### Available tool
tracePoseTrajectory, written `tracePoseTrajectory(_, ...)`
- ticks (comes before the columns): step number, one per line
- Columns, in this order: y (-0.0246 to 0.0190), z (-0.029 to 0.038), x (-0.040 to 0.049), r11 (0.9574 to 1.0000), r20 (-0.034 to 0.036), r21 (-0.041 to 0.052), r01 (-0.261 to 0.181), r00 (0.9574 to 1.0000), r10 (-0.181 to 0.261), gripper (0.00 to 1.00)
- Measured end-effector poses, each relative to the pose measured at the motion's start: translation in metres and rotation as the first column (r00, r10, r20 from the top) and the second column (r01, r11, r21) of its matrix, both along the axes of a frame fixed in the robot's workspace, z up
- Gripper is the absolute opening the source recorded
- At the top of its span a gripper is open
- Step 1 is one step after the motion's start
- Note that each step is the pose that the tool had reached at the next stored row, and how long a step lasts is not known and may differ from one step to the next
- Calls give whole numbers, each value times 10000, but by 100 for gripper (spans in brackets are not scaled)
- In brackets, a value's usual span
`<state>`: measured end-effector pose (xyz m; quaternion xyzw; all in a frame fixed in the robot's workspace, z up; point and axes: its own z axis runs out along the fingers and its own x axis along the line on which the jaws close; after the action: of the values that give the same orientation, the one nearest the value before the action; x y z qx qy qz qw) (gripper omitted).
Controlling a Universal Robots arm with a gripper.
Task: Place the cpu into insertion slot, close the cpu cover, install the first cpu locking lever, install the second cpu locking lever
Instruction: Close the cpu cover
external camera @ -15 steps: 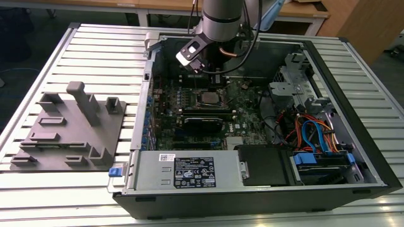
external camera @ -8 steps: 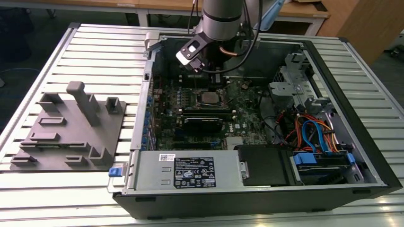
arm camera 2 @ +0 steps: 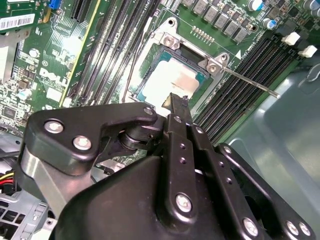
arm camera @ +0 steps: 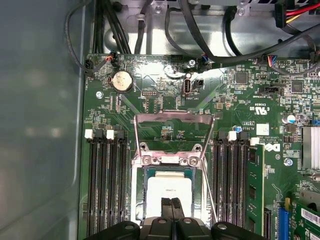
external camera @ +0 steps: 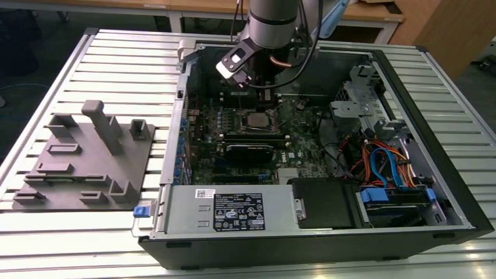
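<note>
First wrist view: cpu [arm camera: 167, 186] beneath tool [arm camera: 171, 203].

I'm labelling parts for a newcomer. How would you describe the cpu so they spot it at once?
On the green motherboard, look between the two banks of black memory slots for the silver-rimmed insertion slot. The cpu is the flat pale-grey square lying in it, the only smooth plate there.
</note>
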<state>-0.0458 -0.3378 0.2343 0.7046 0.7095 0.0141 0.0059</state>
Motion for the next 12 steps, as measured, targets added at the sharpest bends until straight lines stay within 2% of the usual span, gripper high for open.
tracePoseTrajectory(12,0,31,5,10000,-1,-1,0,10000,0,10)
